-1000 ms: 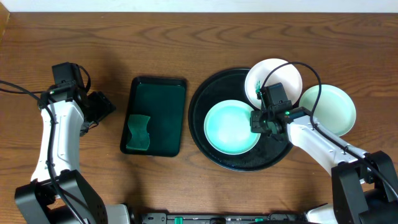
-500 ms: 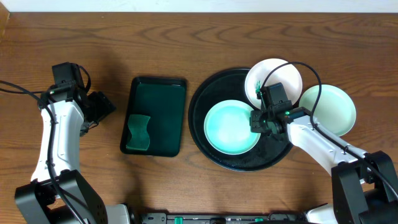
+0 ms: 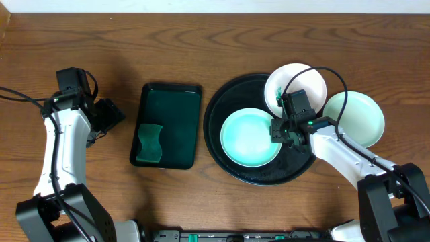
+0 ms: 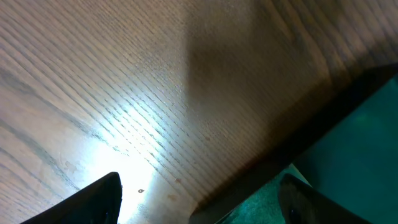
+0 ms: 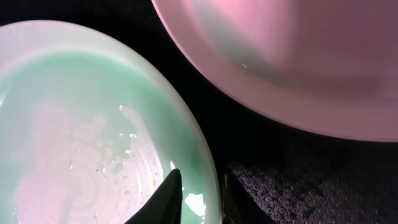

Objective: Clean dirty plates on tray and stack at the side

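The round black tray (image 3: 228, 165) holds a pale mint-green plate (image 3: 245, 138), wet inside. A white plate (image 3: 299, 82) rests tilted on the tray's back right rim. A second mint-green plate (image 3: 359, 117) lies on the table right of the tray. My right gripper (image 3: 281, 131) is partly open around the right rim of the mint-green plate in the tray. In the right wrist view its fingers (image 5: 199, 202) straddle that plate's (image 5: 74, 143) rim, with the white plate (image 5: 298, 56) just beyond and the tray floor (image 5: 311, 180) below. My left gripper (image 3: 113, 115) is open and empty above the table.
A rectangular dark tray (image 3: 176, 107) with a green sponge (image 3: 150, 144) stands left of the round tray. Its dark edge (image 4: 298, 149) shows in the left wrist view, between my left fingers (image 4: 199, 205). Cables trail from both arms.
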`<state>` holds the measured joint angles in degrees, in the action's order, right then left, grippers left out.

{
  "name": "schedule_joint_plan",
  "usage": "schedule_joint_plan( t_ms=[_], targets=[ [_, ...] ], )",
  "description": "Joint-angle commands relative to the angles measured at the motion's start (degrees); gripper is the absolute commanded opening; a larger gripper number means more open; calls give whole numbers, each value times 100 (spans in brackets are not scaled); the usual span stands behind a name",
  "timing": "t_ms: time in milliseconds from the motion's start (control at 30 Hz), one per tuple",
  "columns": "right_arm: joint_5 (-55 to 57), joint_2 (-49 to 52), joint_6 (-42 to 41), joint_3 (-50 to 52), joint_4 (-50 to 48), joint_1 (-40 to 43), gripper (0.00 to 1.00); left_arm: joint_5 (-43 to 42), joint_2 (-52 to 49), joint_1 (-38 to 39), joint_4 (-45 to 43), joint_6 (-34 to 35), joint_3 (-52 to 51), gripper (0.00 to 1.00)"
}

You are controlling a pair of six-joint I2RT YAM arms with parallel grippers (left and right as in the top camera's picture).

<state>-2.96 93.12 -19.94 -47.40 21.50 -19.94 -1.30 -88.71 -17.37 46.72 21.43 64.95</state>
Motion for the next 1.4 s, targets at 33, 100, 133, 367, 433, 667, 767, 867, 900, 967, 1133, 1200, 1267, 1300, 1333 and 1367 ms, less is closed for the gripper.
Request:
schedule_joint_plan(
  t_ms=[33, 100, 133, 367, 433, 667, 767, 867, 900, 967, 1133, 1200, 1267, 1300, 1333, 1367],
  targets=[
    [-26, -87, -17, 55, -35, -42, 18, 33, 63, -26, 39, 31, 103, 80],
    [-26, -87, -17, 76, -68, -42, 18, 33, 63, -24, 39, 31, 103, 80],
    [-26, -87, -15, 87, -81, -42, 18, 33, 63, -26, 39, 31, 103, 80],
    [-26, -87, -17, 120, -122, -42, 17, 35, 63, -26, 39, 31, 103, 80],
    [-26, -87, -15, 125, -125, -42, 17, 33, 63, -24, 39, 31, 103, 80],
    [-26, -87, -15, 142, -131, -42, 17, 33, 63, -24, 39, 31, 103, 81],
    [-24, -85, -15, 146, -133, -42, 17, 35, 63, -26, 39, 28, 103, 80],
    [-26, -85, -17, 146, -136, -42, 16, 35, 63, -26, 39, 31, 103, 80],
    [-24, -85, -15, 146, -136, -42, 16, 35, 63, -24, 39, 31, 103, 80],
    [-24, -85, -15, 151, -136, -42, 17, 33, 63, -24, 39, 31, 103, 80],
    [-24, -85, -15, 166, -144, -42, 17, 33, 63, -26, 39, 31, 103, 80],
    [-24, -85, -15, 177, -157, -42, 17, 33, 63, -24, 39, 31, 103, 80],
    [-26, -85, -15, 177, -157, -42, 17, 33, 63, -24, 39, 28, 103, 80],
    [-26, -85, -15, 177, -157, -42, 17, 33, 63, -26, 39, 31, 103, 80],
    [-24, -85, -15, 177, -157, -42, 18, 35, 63, -24, 39, 31, 103, 80],
    [-24, -85, -15, 177, -157, -42, 18, 33, 63, -24, 39, 31, 103, 80]
  ],
)
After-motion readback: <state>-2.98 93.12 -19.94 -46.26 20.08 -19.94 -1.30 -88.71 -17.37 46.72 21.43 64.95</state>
